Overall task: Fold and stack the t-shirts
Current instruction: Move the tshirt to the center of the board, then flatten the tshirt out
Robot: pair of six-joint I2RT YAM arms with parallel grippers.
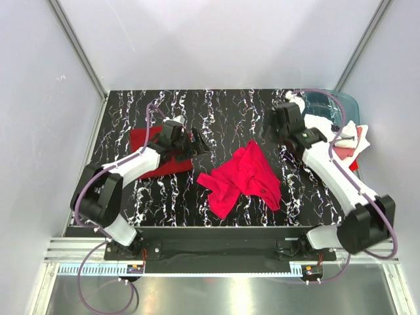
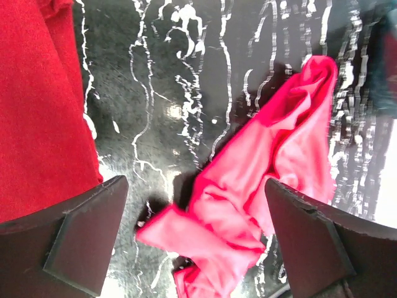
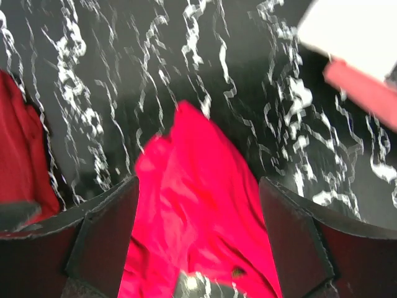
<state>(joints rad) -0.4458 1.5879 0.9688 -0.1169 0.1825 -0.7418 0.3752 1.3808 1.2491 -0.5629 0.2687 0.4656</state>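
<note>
The bright crimson shirt lies crumpled in the middle of the black table; the darker red shirt lies flat on the left, just beside the left claw; the right claw hangs over the crimson shirt's far end; both claws are wide open, holding nothing; more shirts sit by the blue tub.

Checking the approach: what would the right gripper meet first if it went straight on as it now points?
Probably the crimson t-shirt, crumpled straight ahead of the right gripper; depth is unclear.
</note>
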